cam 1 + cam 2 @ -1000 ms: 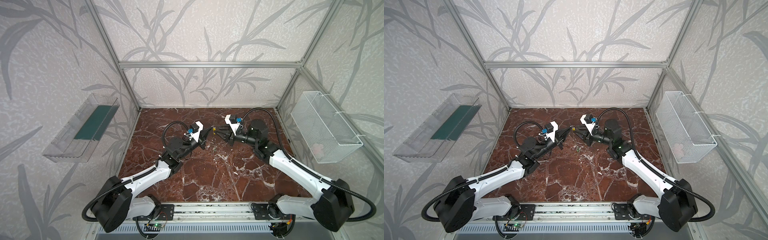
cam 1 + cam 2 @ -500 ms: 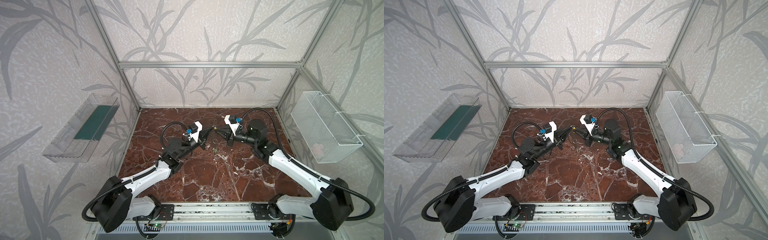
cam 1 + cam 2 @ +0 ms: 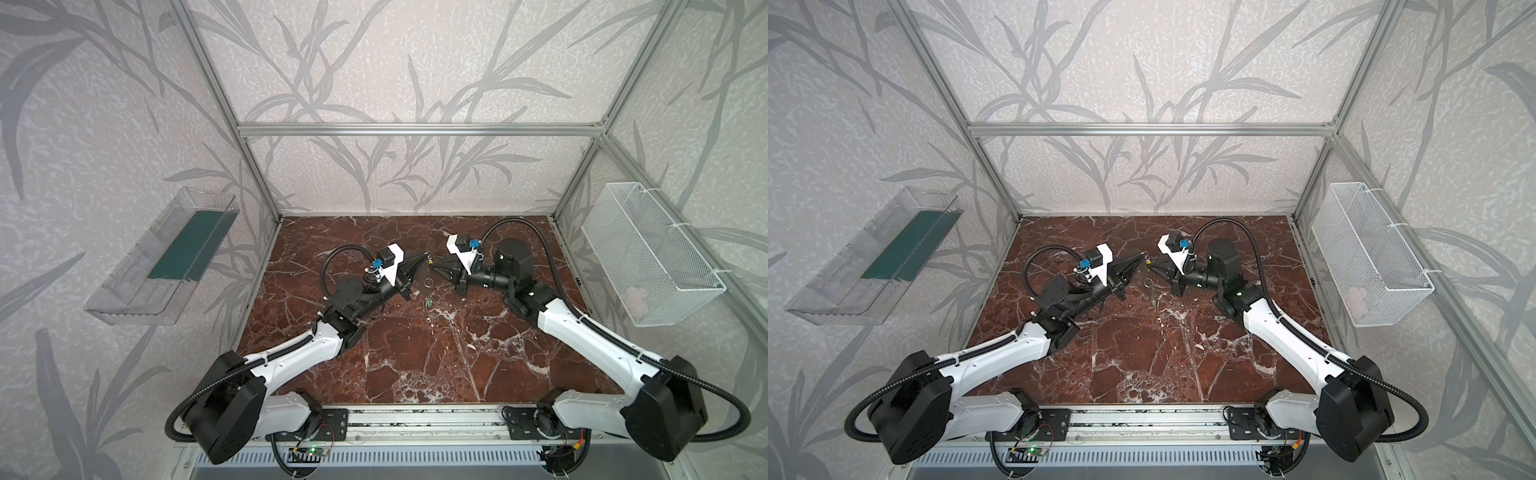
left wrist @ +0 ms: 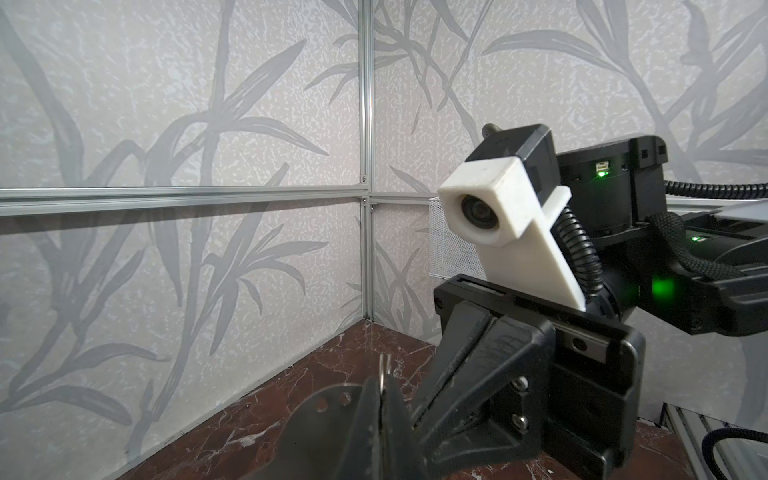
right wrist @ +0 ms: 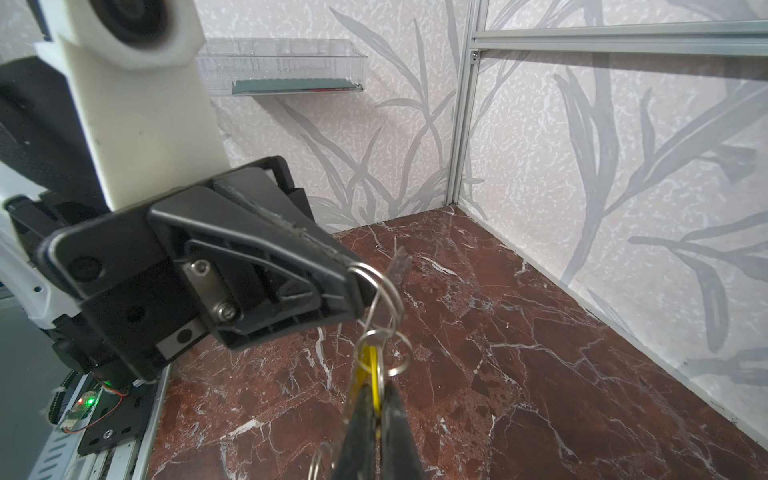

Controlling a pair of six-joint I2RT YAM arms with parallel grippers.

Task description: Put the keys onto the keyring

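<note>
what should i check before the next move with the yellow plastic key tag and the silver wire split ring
1. The left gripper shut on the silver wire split ring: ok.
2. The right gripper shut on the yellow plastic key tag: ok.
3. Tag's small ring threaded onto the split ring: cannot tell; they overlap in the right wrist view.
4. The green plastic key tag on the ring: not ok; it hangs over the brown marble table.
5. The lower metal ring clear of the table: ok; it hangs just below the right gripper.

Left black gripper (image 3: 1141, 257) and right black gripper (image 3: 1154, 269) meet over the red-brown marble tabletop (image 3: 1142, 357). A yellow plastic tag (image 3: 1148, 262) shows between them.
</note>
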